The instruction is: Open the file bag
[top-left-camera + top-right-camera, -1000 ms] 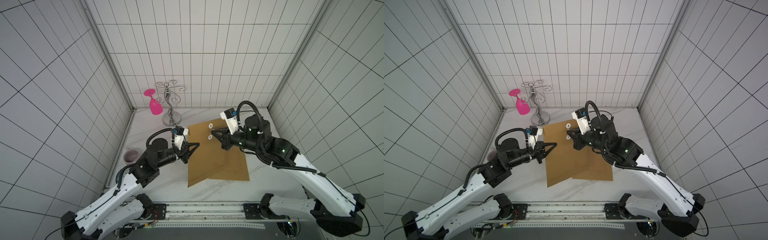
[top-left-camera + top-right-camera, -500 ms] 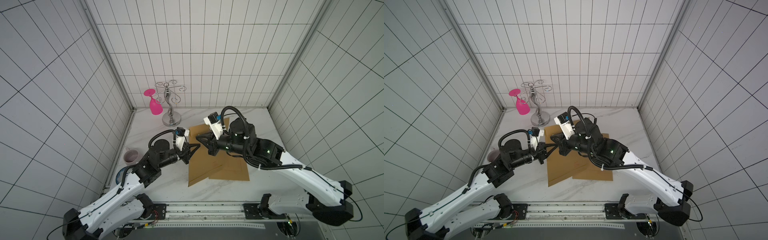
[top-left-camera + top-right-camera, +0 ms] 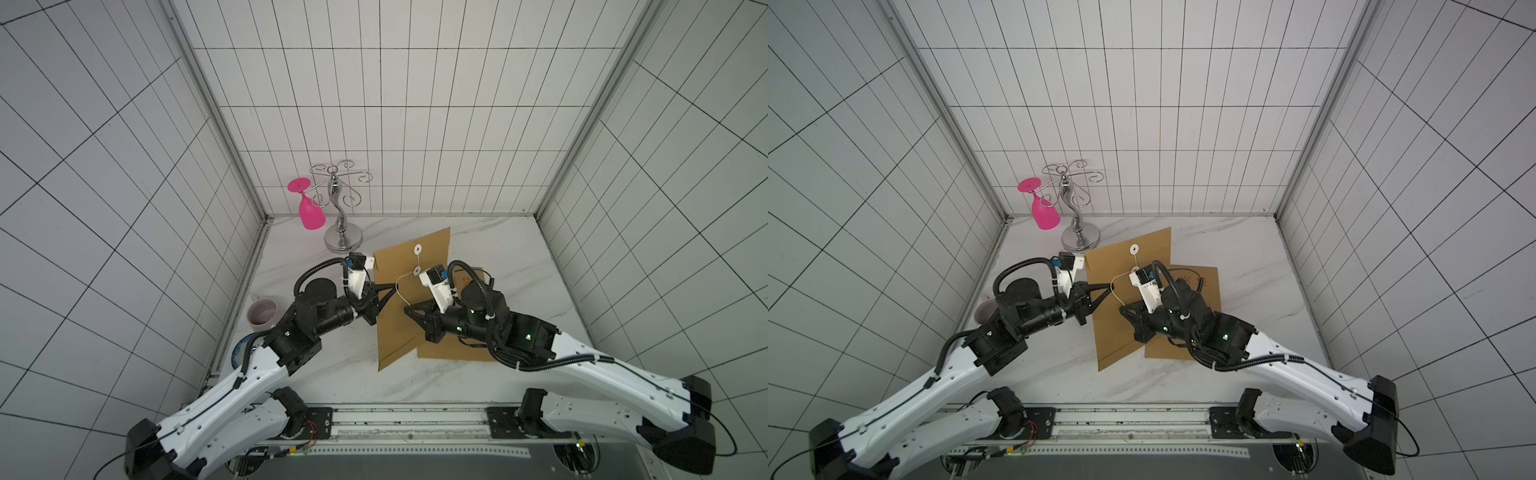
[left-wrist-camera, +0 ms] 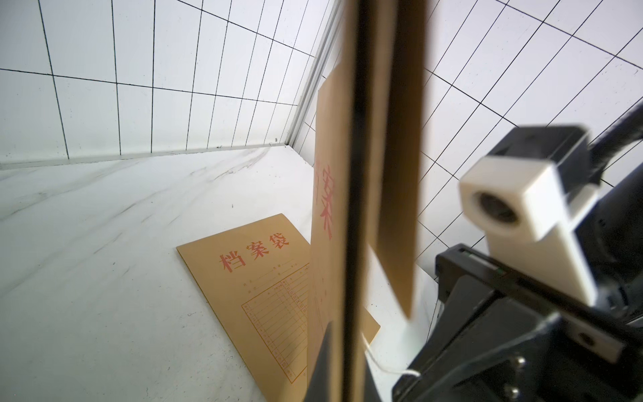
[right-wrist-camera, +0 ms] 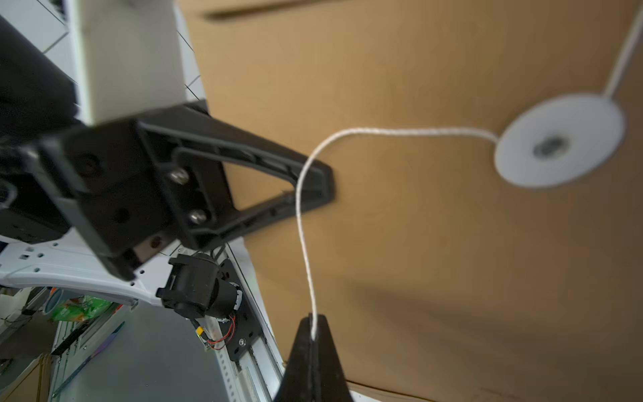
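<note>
Evidently the left gripper (image 3: 392,286) was clamped shut on the side edge of the kraft file bag (image 3: 397,336), holding it upright over the marble table (image 3: 332,365) so the right gripper (image 5: 313,332), pinching the white string (image 5: 302,215), could unwind it from the closure disc (image 5: 560,141).

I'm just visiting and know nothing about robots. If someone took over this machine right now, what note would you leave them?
Left gripper: shut on the edge of the file bag, holding it upright.
Right gripper: shut on the white string, which leads from a white disc.
A second file bag lies flat on the table beneath.
Done: bag raised, string end caught.
To do: pull the string off the disc, then open the flap.
</note>
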